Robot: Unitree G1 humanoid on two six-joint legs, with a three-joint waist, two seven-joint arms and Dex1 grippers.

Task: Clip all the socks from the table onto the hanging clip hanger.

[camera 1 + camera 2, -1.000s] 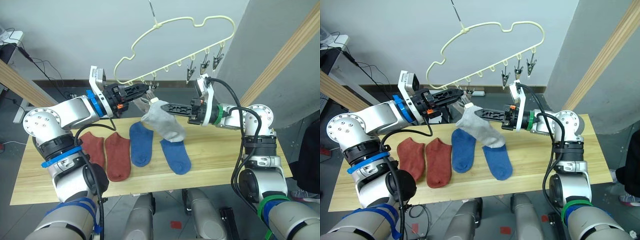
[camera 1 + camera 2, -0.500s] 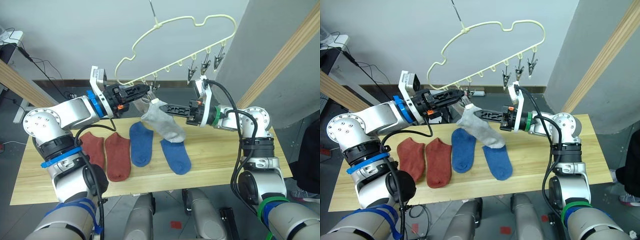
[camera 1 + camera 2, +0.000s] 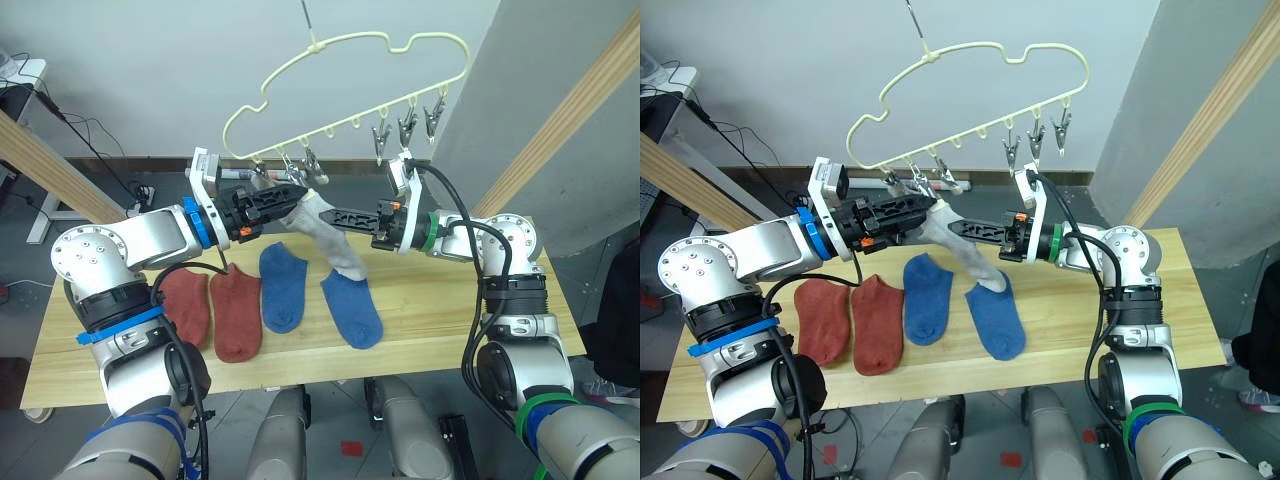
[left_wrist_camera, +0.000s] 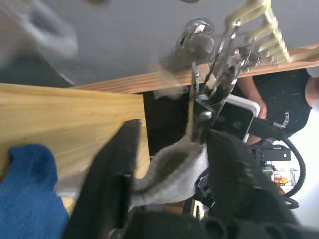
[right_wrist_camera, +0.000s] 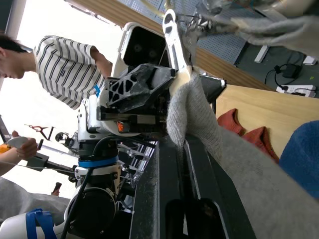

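Four socks lie flat in a row on the table [image 3: 450, 320], nearer its left end and middle: two rust-red socks [image 3: 236, 314] side by side, then a blue sock [image 3: 283, 287] and a second blue sock [image 3: 352, 312], each with its toe toward the near edge. The right end of the table is bare wood, and a bare strip runs along the near edge below the toes. A light grey sock [image 3: 330, 236] hangs in the air above the far edge, over the gap between the two blue ones, its toe dangling just above the second blue sock. The left gripper [image 3: 300, 194] has its jaws apart around the grey sock's cuff (the left wrist view shows fabric between the two fingers, with a clip just above it). The right gripper [image 3: 335, 213] is closed on the grey sock a little below the cuff. Over both hangs the clip hanger [image 3: 352, 40], a pale-yellow cloud outline tilted down to the left, its grey metal clips [image 3: 405, 125] along the lower wire.
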